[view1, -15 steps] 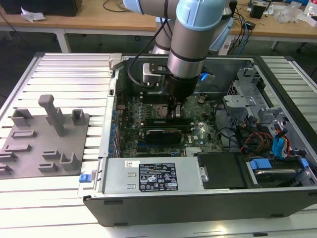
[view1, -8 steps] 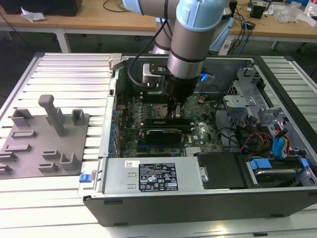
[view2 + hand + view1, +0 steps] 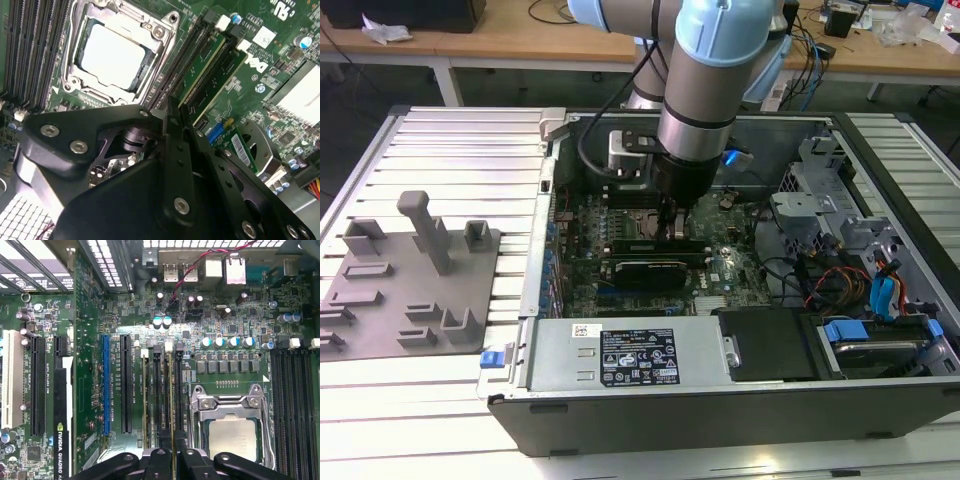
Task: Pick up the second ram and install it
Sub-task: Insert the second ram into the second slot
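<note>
The second ram [image 3: 172, 400] is a thin green stick standing edge-up in one of the long black slots beside the silver processor socket [image 3: 232, 440]. My gripper [image 3: 173, 454] has its fingers pressed together on the stick's upper edge. In the second wrist view the ram [image 3: 202, 65] runs straight out from under my gripper [image 3: 175, 112] towards the white end clips. In the exterior view my gripper [image 3: 675, 222] reaches down into the open computer case, onto the motherboard. Whether the stick is fully seated cannot be told.
Another green stick [image 3: 146, 405] sits in a slot nearby. A black graphics card [image 3: 645, 270] lies just in front of the slots, the power supply [image 3: 620, 355] nearer still. Drive bays and cables [image 3: 840, 250] fill the exterior view's right. A grey fixture plate [image 3: 410, 290] lies outside the case.
</note>
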